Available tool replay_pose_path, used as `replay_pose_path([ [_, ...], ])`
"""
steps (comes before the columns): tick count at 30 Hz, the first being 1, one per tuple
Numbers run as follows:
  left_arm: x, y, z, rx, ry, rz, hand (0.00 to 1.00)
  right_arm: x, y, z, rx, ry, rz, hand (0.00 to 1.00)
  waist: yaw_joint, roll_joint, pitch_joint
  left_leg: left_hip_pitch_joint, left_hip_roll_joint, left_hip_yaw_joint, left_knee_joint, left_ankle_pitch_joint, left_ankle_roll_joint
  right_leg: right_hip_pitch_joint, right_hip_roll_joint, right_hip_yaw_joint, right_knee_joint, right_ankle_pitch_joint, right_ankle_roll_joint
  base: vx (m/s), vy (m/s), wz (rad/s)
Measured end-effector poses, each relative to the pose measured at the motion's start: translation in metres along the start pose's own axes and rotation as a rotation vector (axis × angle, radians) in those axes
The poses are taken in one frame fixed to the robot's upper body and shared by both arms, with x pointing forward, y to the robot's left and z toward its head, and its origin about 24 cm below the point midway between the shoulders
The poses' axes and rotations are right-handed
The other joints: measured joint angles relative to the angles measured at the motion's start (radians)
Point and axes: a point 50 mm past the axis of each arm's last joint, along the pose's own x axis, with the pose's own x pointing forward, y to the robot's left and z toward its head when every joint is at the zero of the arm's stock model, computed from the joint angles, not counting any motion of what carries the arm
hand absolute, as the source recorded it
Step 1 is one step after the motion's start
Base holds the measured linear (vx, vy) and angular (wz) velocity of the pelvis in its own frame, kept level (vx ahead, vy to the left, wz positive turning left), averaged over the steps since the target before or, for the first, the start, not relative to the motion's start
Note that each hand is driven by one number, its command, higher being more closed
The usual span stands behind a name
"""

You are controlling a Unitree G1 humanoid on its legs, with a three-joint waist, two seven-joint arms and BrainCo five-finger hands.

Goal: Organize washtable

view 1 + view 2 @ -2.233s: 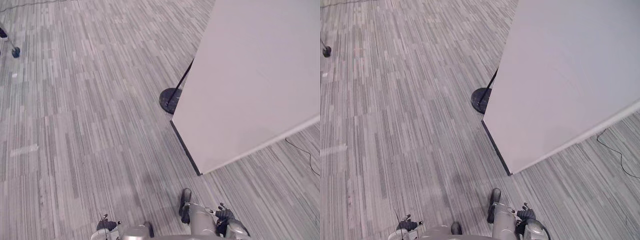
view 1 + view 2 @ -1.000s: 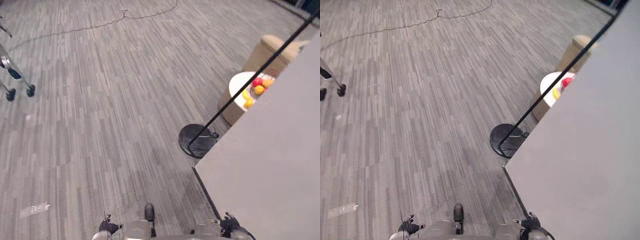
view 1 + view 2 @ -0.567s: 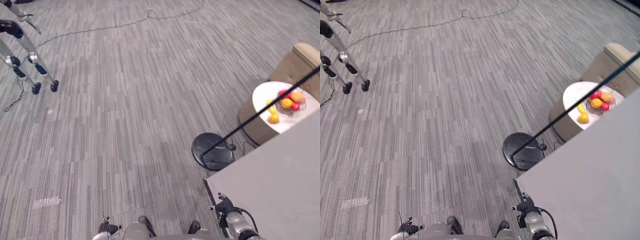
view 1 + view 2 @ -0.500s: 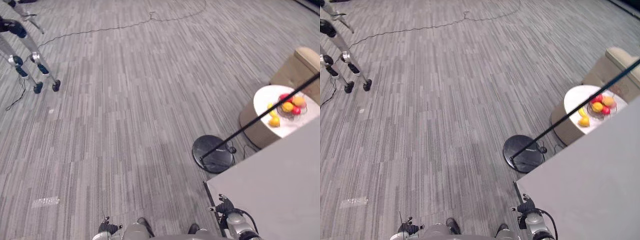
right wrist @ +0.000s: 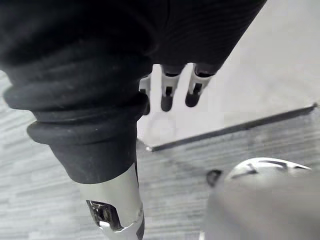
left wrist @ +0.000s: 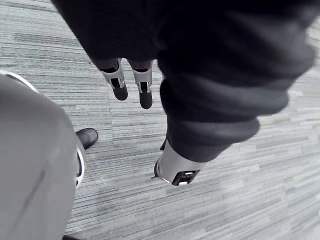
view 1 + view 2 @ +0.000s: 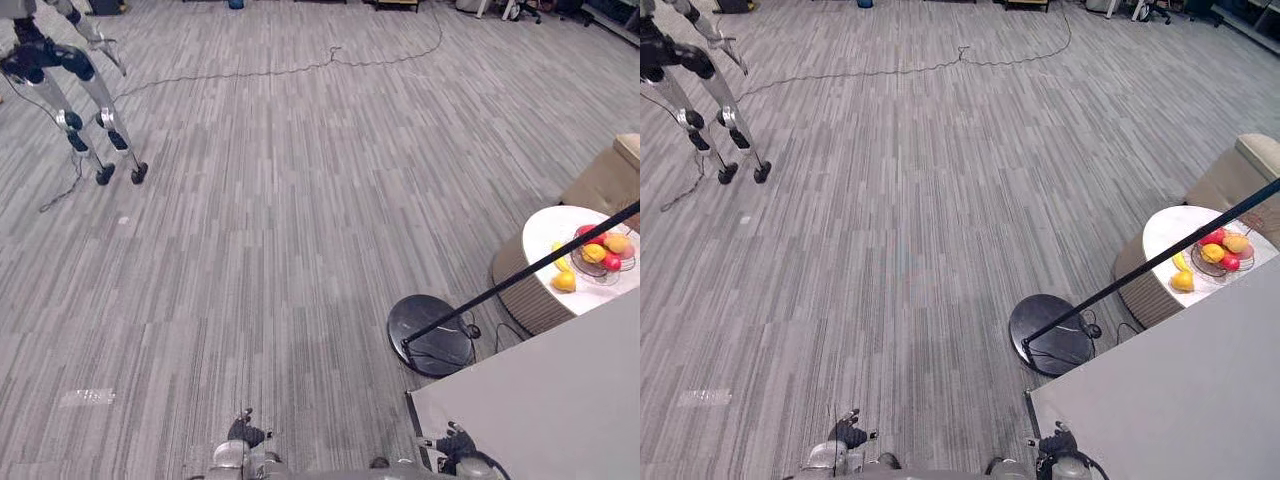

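Both left hand (image 6: 119, 83) and right hand (image 5: 167, 93) hang relaxed.

A small round white table (image 7: 545, 232) stands on the grey carpet to the right, just beside a beige armchair (image 7: 605, 180). On it rests a wire bowl (image 7: 600, 255) of red, orange and yellow fruit, with a loose yellow fruit (image 7: 563, 282) at the near rim.

Head stereo pair facing down, sharing carpet (image 7: 280, 200) and round base (image 7: 436, 352), wrist views close along left hand (image 6: 118, 83), right hand (image 5: 169, 93)
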Motion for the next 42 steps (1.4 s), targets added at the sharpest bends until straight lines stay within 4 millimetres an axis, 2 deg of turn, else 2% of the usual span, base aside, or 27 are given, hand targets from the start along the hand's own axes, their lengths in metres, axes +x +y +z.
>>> replay_pose_path([
  [1, 0.0, 0.001, -0.001, 0.012, 0.005, -0.002, 0.0, 0.0, 0.001, 0.001, 0.026, 0.0, -0.001, 0.0, -0.001, 0.0, 0.004, 0.007, -0.006, 0.003, -0.013, -0.007, 0.008, -0.027, -0.014, 0.004, 0.053, 0.007, 0.011, -0.1, 0.15, -0.15],
  [2, 0.0, 0.0, -0.004, 0.023, 0.017, -0.008, 0.0, 0.0, 0.003, 0.001, 0.05, -0.002, 0.009, 0.0, -0.002, 0.009, 0.016, 0.037, -0.016, 0.001, -0.041, -0.016, 0.02, -0.072, -0.036, 0.026, 0.166, 0.024, 0.025, -0.07, 0.123, -0.14],
  [3, 0.0, -0.002, -0.004, 0.021, 0.018, -0.009, 0.0, 0.0, 0.0, 0.003, 0.062, -0.009, 0.009, 0.0, -0.004, 0.022, 0.024, 0.047, -0.017, 0.002, -0.049, -0.017, 0.021, -0.105, -0.034, 0.04, 0.214, 0.017, 0.031, -0.08, 0.153, -0.11],
  [4, -0.001, 0.001, -0.006, 0.023, 0.024, -0.002, 0.0, 0.0, 0.002, 0.004, 0.076, -0.015, 0.02, 0.0, -0.009, 0.022, 0.023, 0.065, -0.013, 0.005, -0.066, -0.018, 0.023, -0.113, -0.001, 0.095, 0.181, -0.01, 0.033, -0.1, 0.136, 0.03],
  [6, -0.001, 0.008, -0.009, 0.009, 0.032, 0.014, 0.0, -0.001, 0.01, 0.001, 0.07, -0.002, 0.057, 0.0, -0.002, 0.009, 0.017, 0.08, -0.017, 0.012, -0.083, -0.018, 0.023, -0.106, 0.064, 0.186, 0.06, -0.004, 0.032, -0.05, 0.07, 0.09],
  [7, -0.001, 0.009, -0.01, -0.007, 0.034, 0.016, 0.0, -0.002, 0.014, 0.001, 0.065, 0.004, 0.071, 0.0, 0.004, 0.001, 0.016, 0.082, -0.03, 0.007, -0.091, -0.017, 0.021, -0.104, 0.1, 0.271, -0.02, 0.011, 0.031, 0.05, -0.054, 0.21],
  [8, -0.001, 0.011, -0.011, -0.022, 0.038, 0.015, 0.0, -0.002, 0.018, 0.001, 0.037, 0.006, 0.101, 0.0, 0.003, -0.018, 0.01, 0.075, -0.06, -0.006, -0.094, -0.012, 0.016, -0.103, 0.107, 0.315, -0.062, 0.076, -0.008, 0.07, -0.084, 0.27],
  [9, -0.001, 0.012, -0.011, -0.035, 0.04, 0.02, 0.0, -0.002, 0.019, 0.0, 0.035, 0.014, 0.114, 0.0, 0.003, -0.028, 0.009, 0.076, -0.077, -0.01, -0.094, -0.011, 0.017, -0.097, 0.1, 0.313, -0.069, 0.083, -0.035, 0.11, -0.124, 0.2],
  [10, -0.001, 0.008, -0.011, -0.074, 0.042, 0.021, 0.0, -0.001, 0.021, 0.0, 0.016, 0.025, 0.14, 0.0, 0.011, -0.03, 0.006, 0.088, -0.083, -0.011, -0.095, -0.008, 0.022, -0.068, 0.094, 0.31, -0.104, 0.065, -0.034, 0.14, -0.099, 0.05],
  [13, -0.003, -0.003, -0.013, -0.093, 0.052, -0.006, 0.0, 0.0, 0.016, 0.001, -0.019, 0.031, 0.152, 0.0, 0.004, 0.021, -0.006, 0.107, -0.077, -0.016, -0.118, 0.002, 0.012, -0.043, 0.113, 0.3, -0.15, 0.064, -0.034, 0.19, -0.068, 0.02],
  [15, -0.003, -0.006, -0.014, -0.087, 0.054, -0.025, 0.0, 0.0, 0.015, -0.001, -0.001, 0.037, 0.159, 0.0, 0.003, 0.03, -0.008, 0.13, -0.067, -0.008, -0.134, 0.005, 0.007, -0.024, 0.128, 0.302, -0.163, 0.065, -0.034, 0.12, -0.051, -0.09],
  [19, -0.002, -0.008, -0.008, -0.039, 0.041, -0.064, 0.0, -0.002, 0.015, -0.006, 0.032, 0.049, 0.158, 0.0, 0.003, 0.009, -0.015, 0.149, -0.057, 0.002, -0.133, 0.003, 0.004, 0.002, 0.141, 0.305, -0.184, 0.065, -0.034, 0.07, -0.026, -0.03],
  [20, -0.001, -0.012, -0.006, 0.021, 0.034, -0.089, 0.0, -0.003, 0.017, -0.006, 0.048, 0.03, 0.156, 0.0, 0.002, -0.001, -0.024, 0.16, -0.117, 0.027, -0.142, -0.003, 0.002, 0.015, 0.098, 0.319, -0.232, 0.094, -0.007, 0.05, -0.012, -0.05],
  [26, -0.002, -0.01, -0.009, -0.006, 0.043, -0.08, 0.0, -0.004, 0.015, -0.011, 0.059, 0.04, 0.15, 0.0, 0.002, 0.001, -0.037, 0.167, -0.108, 0.044, -0.136, -0.008, 0.006, 0.014, 0.103, 0.333, -0.234, 0.095, -0.009, 0.0, 0.0, -0.07],
  [29, -0.004, -0.005, -0.017, -0.097, 0.057, -0.053, 0.0, -0.006, 0.005, -0.021, 0.206, 0.057, 0.107, 0.0, -0.001, 0.013, -0.051, 0.165, -0.115, 0.021, -0.135, -0.018, 0.019, 0.012, 0.106, 0.333, -0.232, 0.088, -0.009, 0.0, -0.001, 0.06],
  [33, -0.004, -0.007, -0.013, -0.212, 0.032, -0.032, 0.0, -0.009, -0.017, -0.04, 0.468, 0.095, -0.001, 0.0, -0.005, 0.033, -0.054, 0.097, -0.122, -0.12, -0.081, -0.043, 0.045, -0.043, 0.078, 0.294, -0.11, 0.011, -0.008, 0.04, 0.01, 0.57],
  [34, -0.004, -0.005, -0.013, -0.247, 0.027, -0.019, 0.0, -0.011, -0.021, -0.047, 0.508, 0.117, -0.021, 0.0, -0.004, 0.04, -0.046, 0.051, -0.118, -0.15, -0.013, -0.073, 0.046, -0.066, 0.061, 0.297, -0.053, -0.025, -0.008, 0.04, 0.031, 1.01],
  [35, -0.003, -0.002, -0.01, -0.305, 0.004, -0.002, 0.0, -0.012, -0.025, -0.052, 0.555, 0.133, -0.043, 0.0, -0.003, 0.025, -0.037, -0.015, -0.112, -0.207, 0.121, -0.117, 0.04, -0.09, 0.029, 0.296, 0.039, -0.073, -0.007, 0.03, 0.025, 1.35],
  [36, -0.002, 0.001, -0.004, -0.356, -0.027, 0.013, 0.0, -0.013, -0.03, -0.055, 0.58, 0.137, -0.063, 0.0, -0.006, 0.028, -0.002, -0.069, -0.107, -0.287, 0.23, -0.135, 0.02, -0.091, -0.01, 0.288, 0.112, -0.108, -0.009, 0.01, 0.037, 1.38],
  [37, -0.002, 0.002, -0.003, -0.373, -0.034, 0.017, 0.0, -0.013, -0.032, -0.056, 0.589, 0.14, -0.077, 0.0, -0.005, 0.032, 0.002, -0.093, -0.108, -0.32, 0.265, -0.14, 0.018, -0.088, -0.024, 0.282, 0.127, -0.116, -0.008, 0.0, 0.086, 1.51],
  [38, -0.003, 0.004, -0.006, -0.391, -0.036, 0.031, 0.0, -0.012, -0.037, -0.055, 0.597, 0.134, -0.094, 0.0, 0.004, 0.032, 0.004, -0.128, -0.111, -0.354, 0.298, -0.154, 0.017, -0.078, -0.037, 0.266, 0.125, -0.13, 0.006, -0.02, 0.086, 1.2],
  [39, -0.005, 0.01, -0.014, -0.421, -0.018, 0.06, 0.0, -0.008, -0.037, -0.043, 0.59, 0.102, -0.085, 0.0, 0.013, 0.041, 0.01, -0.142, -0.108, -0.354, 0.312, -0.178, 0.023, -0.07, -0.044, 0.253, 0.116, -0.14, 0.021, -0.05, 0.105, 1.02],
  [40, -0.007, 0.015, -0.022, -0.439, 0.004, 0.09, 0.0, -0.004, -0.037, -0.028, 0.588, 0.061, -0.075, 0.0, 0.02, 0.037, 0.015, -0.163, -0.104, -0.353, 0.348, -0.202, 0.022, -0.069, -0.056, 0.249, 0.116, -0.144, 0.025, -0.07, 0.074, 0.57],
  [42, -0.008, 0.026, -0.027, -0.483, 0.015, 0.138, 0.0, 0.003, -0.038, 0.003, 0.577, -0.03, -0.059, 0.0, 0.034, 0.024, 0.032, -0.204, -0.072, -0.378, 0.404, -0.21, 0.018, -0.047, -0.077, 0.243, 0.105, -0.148, 0.033, -0.09, 0.1, 0.43],
])
